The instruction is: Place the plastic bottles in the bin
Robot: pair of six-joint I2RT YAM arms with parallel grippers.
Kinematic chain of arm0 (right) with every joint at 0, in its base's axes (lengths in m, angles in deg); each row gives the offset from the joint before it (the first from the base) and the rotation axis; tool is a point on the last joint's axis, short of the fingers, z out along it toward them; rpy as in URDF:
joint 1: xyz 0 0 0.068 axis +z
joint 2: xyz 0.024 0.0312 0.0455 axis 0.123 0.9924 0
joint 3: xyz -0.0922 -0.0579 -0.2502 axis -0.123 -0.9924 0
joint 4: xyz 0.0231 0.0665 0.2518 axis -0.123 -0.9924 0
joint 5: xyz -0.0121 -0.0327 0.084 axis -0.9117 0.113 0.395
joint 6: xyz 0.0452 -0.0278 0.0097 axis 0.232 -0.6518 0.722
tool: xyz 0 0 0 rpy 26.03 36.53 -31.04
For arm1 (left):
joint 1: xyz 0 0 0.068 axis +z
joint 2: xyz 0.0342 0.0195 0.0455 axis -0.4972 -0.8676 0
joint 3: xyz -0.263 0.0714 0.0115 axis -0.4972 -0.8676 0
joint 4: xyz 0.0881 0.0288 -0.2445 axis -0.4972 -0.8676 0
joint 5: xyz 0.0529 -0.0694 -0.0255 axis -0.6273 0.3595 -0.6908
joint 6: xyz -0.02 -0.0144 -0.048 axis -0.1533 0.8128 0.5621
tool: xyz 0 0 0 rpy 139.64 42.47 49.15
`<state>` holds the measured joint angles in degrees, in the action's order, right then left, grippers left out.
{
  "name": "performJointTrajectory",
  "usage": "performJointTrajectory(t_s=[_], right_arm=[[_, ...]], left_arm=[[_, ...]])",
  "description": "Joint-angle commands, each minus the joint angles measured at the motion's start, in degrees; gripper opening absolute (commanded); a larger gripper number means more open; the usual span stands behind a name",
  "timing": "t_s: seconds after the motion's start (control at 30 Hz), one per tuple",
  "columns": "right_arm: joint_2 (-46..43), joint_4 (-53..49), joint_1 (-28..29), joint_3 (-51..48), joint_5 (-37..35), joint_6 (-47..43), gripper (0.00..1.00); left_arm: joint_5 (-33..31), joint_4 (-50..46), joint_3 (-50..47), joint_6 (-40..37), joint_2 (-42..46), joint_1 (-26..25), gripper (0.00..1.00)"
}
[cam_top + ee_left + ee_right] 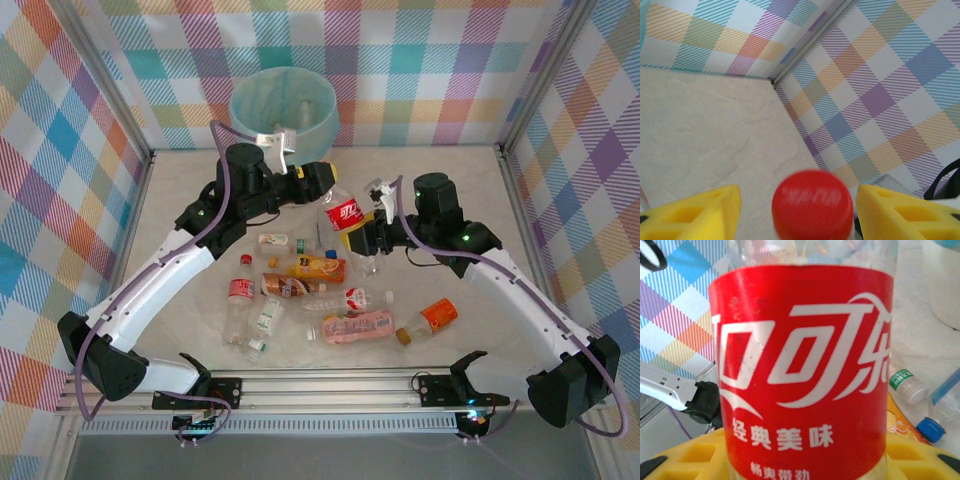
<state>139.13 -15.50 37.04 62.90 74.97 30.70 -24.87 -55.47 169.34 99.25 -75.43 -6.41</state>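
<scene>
A clear plastic bottle with a red label (345, 213) hangs tilted in the air between my two arms, in front of the bin (243, 104). My right gripper (372, 238) is shut on its lower body. In the right wrist view the red label (805, 365) rises between the yellow pads (687, 460). My left gripper (324, 186) is at the bottle's top. In the left wrist view the red cap (812, 206) sits between the yellow fingers (705, 212), with a gap on each side. Several more plastic bottles (318, 268) lie on the table below.
The loose bottles lie in a cluster from a red-capped one (240, 298) across a pink-labelled one (357, 325) to an orange-labelled one (432, 320). Checked walls enclose the table on three sides. A metal rail (330, 385) runs along the near edge.
</scene>
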Motion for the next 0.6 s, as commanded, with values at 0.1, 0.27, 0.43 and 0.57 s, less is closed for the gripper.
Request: performJointTrajectory(t_s=[0.1, 0.27, 0.43, 0.57], right_arm=[[0.7, 0.5, 1.6, 2.7, 1.5, -2.7, 0.51], [1.1, 0.9, 2.3, 2.8, -0.2, -2.1, 0.55], [1.6, 1.9, 3.0, 4.2, -0.8, 0.1, 0.56], [2.7, 1.9, 3.3, 7.1, -1.6, -0.4, 0.59]], left_arm=[[0.4, 0.9, 1.9, 0.4, 0.0, 0.0, 0.5], [-0.3, 0.7, 0.1, 0.8, 1.5, 0.0, 0.39], [-2.1, -0.5, 1.0, 0.1, 1.7, 0.0, 0.22], [-3.6, -2.2, 4.0, -2.0, 0.6, 0.2, 0.07]])
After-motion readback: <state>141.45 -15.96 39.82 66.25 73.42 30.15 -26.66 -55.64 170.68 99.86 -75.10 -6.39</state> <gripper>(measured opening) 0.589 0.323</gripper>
